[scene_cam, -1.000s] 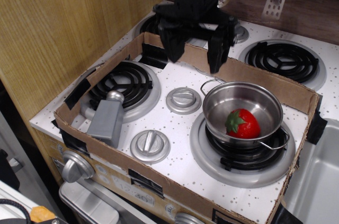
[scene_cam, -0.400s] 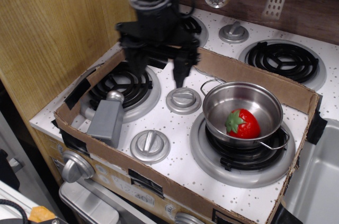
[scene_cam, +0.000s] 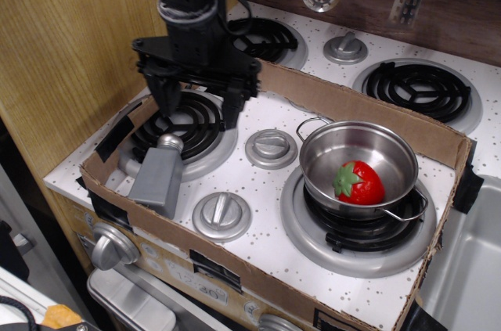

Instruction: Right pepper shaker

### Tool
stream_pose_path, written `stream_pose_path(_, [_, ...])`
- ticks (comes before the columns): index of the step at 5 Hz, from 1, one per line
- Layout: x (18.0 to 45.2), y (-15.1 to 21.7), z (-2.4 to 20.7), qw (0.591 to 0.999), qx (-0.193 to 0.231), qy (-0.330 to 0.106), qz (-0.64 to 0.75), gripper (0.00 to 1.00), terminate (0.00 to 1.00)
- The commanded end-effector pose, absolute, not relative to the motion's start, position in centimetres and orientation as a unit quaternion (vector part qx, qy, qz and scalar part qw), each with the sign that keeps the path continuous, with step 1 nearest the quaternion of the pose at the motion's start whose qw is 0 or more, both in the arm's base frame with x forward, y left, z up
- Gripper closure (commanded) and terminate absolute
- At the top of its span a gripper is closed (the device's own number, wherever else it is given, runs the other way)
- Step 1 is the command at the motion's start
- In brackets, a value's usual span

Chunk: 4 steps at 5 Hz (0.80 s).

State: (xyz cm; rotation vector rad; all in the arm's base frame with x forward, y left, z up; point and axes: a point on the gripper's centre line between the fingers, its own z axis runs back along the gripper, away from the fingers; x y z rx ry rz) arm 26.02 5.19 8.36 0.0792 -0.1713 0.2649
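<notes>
Plainly the pincer [scene_cam: 199,110] hangs with fingers apart over the left front burner [scene_cam: 186,124]; the pepper shaker [scene_cam: 160,174] lies toppled just below and nearer the camera, silver cap toward the pincer, long axis running front to back; stove knobs [scene_cam: 271,147] and the pot [scene_cam: 362,163] with its strawberry [scene_cam: 358,183] sit off to the side; nothing blocks the descent.

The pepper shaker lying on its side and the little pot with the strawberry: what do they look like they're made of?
The pepper shaker looks like matte grey plastic, with flat, dull sides and a shinier silver cap, likely painted or plated. The pot looks like polished thin metal, perhaps steel: its wall shows bright mirror-like reflections. The strawberry inside looks like glossy moulded plastic.
</notes>
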Motion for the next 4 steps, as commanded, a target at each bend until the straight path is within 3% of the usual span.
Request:
stream_pose_path(1, [26.2,7.9,7.9,0.979,0.046,-0.116,0.159,0.00,0.00])
stream_pose_path(4, [24.5,9.7,4.9,0.978,0.036,-0.120,0.165,0.00,0.00])
